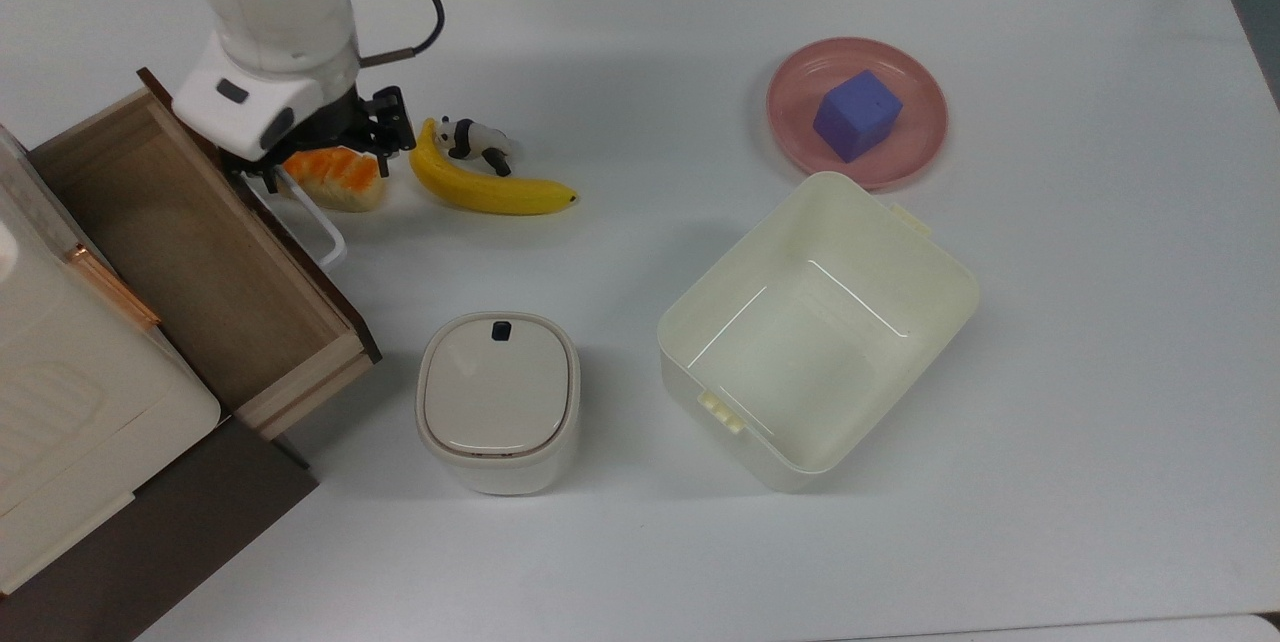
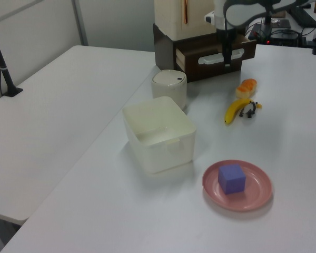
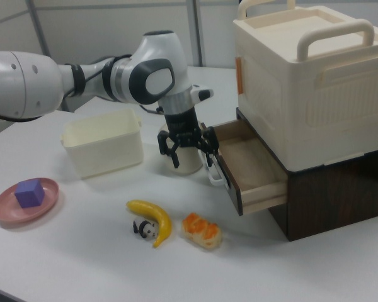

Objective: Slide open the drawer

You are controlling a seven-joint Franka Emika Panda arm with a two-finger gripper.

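Note:
The drawer [image 1: 190, 252] stands pulled well out of the dark cabinet at the top view's left, its tan wood inside bare. Its dark brown front panel [image 3: 230, 179] carries a white loop handle [image 1: 312, 220]. My gripper [image 1: 315, 157] hangs over the handle's far end, pointing down. In the right view the gripper [image 3: 188, 154] is open, its black fingers spread wide, and one finger [image 3: 208, 151] is right at the handle [image 3: 212, 171]. In the left view the gripper [image 2: 226, 58] crosses the handle [image 2: 213, 58]. I cannot tell whether the finger touches the handle.
An orange food piece [image 1: 335, 180], a banana [image 1: 480, 190] and a panda figure [image 1: 475, 140] lie just right of the gripper. A lidded white container [image 1: 498, 402] stands near the drawer's corner. A cream bin [image 1: 955, 267] and a pink plate [image 1: 790, 102] with a blue cube [image 1: 857, 115] sit farther right.

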